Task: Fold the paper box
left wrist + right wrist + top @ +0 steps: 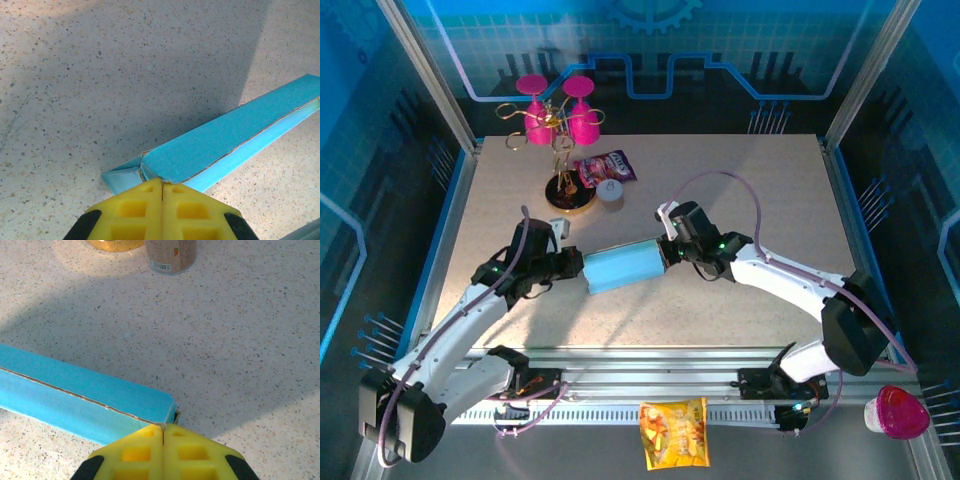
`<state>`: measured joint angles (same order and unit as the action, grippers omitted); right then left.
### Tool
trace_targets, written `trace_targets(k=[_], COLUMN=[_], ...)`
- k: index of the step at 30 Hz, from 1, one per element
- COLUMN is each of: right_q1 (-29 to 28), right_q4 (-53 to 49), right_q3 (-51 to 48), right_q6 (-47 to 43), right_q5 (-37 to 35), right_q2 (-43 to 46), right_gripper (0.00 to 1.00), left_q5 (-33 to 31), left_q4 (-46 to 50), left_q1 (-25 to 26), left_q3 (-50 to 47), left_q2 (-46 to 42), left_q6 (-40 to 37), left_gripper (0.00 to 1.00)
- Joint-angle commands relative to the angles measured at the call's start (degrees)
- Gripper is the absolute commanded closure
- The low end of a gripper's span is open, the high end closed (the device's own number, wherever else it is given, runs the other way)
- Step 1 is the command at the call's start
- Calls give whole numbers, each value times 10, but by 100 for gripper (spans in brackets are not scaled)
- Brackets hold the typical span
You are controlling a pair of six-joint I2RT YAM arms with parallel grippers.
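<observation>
From above, we see the paper box [623,268] held up above the table [740,170], a little nearer than its middle, as a long light blue body that runs from left to right. The left gripper [578,266] stands at its left end and the right gripper [665,252] at its right end, each one touching the box. Behind the box stand a gold stand with pink glasses [560,118], a purple snack packet [605,167] and a small can [611,192]. A yellow snack packet [674,432] lies on the near rail between the arm bases.

In the left wrist view, the left gripper [161,182] has its yellow fingers pressed together with hardly a gap. Their tips meet the near corner of the paper box [225,137], where a small flap sticks out to the left. We cannot tell if cardboard is pinched between them.

In the right wrist view, the right gripper [163,427] is clenched in the same way, its tips against the corner of the paper box [75,390]; here also a pinch is not clear. The small can [172,255] stands well apart at the top.
</observation>
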<state>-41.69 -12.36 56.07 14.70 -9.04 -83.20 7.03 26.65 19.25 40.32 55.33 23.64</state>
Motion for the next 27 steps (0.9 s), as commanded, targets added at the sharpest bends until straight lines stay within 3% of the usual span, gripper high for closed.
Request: trace_targets(k=[1, 9, 14, 20, 27], right_q1=[-16, -16, -15, -3, 21], right_q4=[-33, -47, -69, -97, -101], right_q3=[-21, -14, 6, 31, 28], right_q6=[-11, -11, -2, 50, 180], right_q5=[11, 10, 23, 51, 90], right_q2=[-3, 5, 20, 50, 85], right_gripper=[100, 100, 77, 56, 44], left_q5=[-17, -66, -88, -116, -134], left_q4=[20, 30, 37, 44, 48], left_q1=[19, 46, 59, 76, 92], left_q3=[-17, -18, -16, -11, -4], left_q2=[-4, -18, -16, -14, -13], left_q6=[-13, -12, -11, -11, -9], left_gripper=[100, 100, 100, 100, 100])
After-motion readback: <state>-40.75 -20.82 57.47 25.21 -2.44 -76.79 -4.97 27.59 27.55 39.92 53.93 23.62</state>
